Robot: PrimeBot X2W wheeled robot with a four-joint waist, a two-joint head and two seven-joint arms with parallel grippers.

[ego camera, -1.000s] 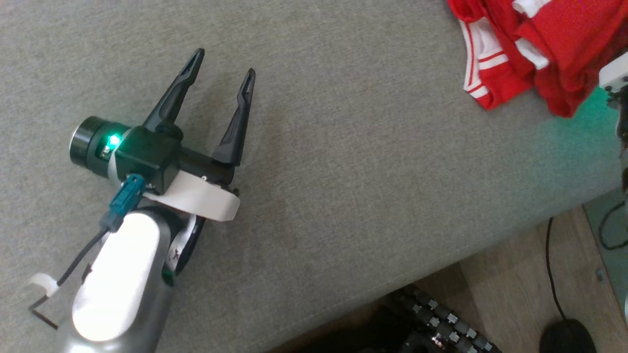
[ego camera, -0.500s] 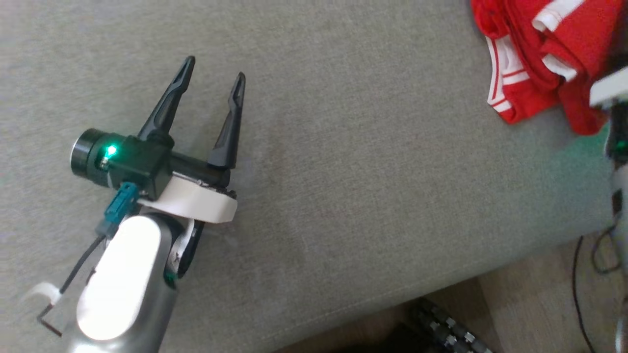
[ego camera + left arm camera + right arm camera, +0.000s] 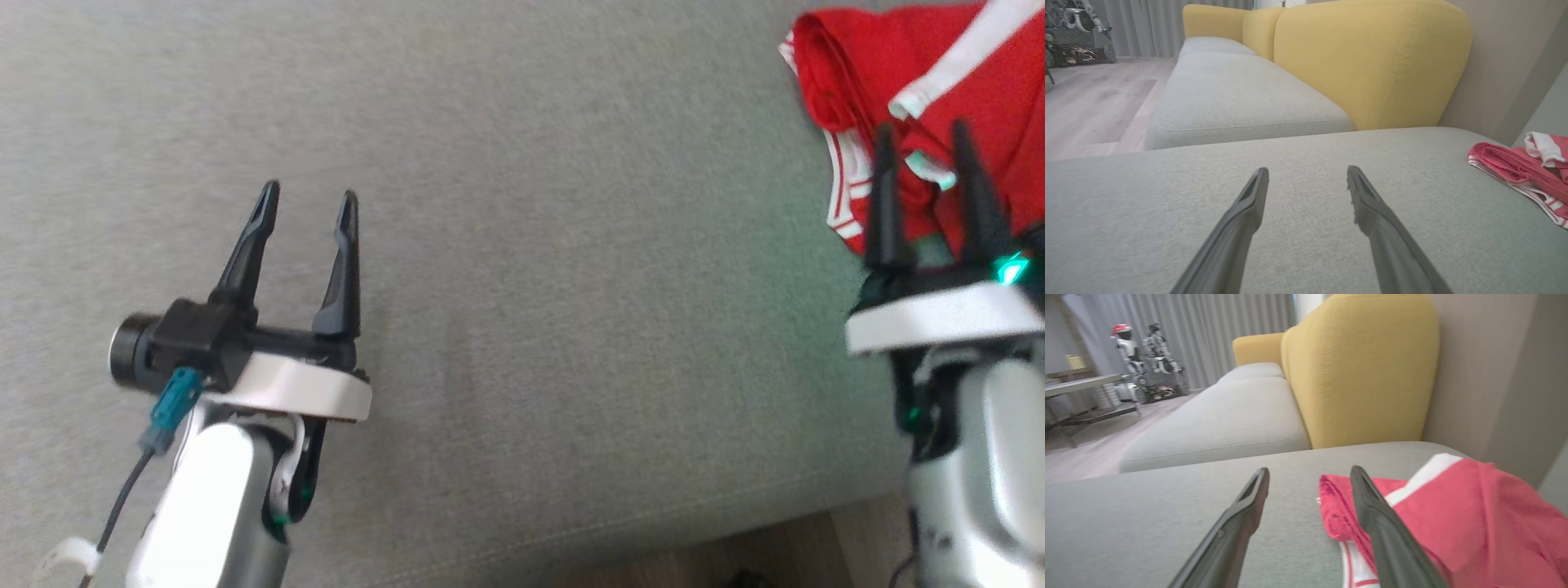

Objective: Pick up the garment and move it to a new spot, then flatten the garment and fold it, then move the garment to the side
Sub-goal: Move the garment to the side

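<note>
A soft grey sofa seat (image 3: 571, 286) with a yellow padded back (image 3: 1363, 61) stands on a wooden floor (image 3: 1086, 102). The crumpled red-and-white garment (image 3: 922, 98) lies at its right end, partly cut off and partly hidden behind the right gripper (image 3: 921, 129). That one and the left gripper (image 3: 309, 192) have their fingers apart and empty.

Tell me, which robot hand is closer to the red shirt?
Right. The right gripper is open at the edge of the red garment; the left gripper hovers over bare grey cushion, far off.

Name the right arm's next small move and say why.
Probably draw the right gripper back from the near edge of the red garment: its jaws stand open there, holding nothing, and it lies bunched, not flat, on the grey cushion.
</note>
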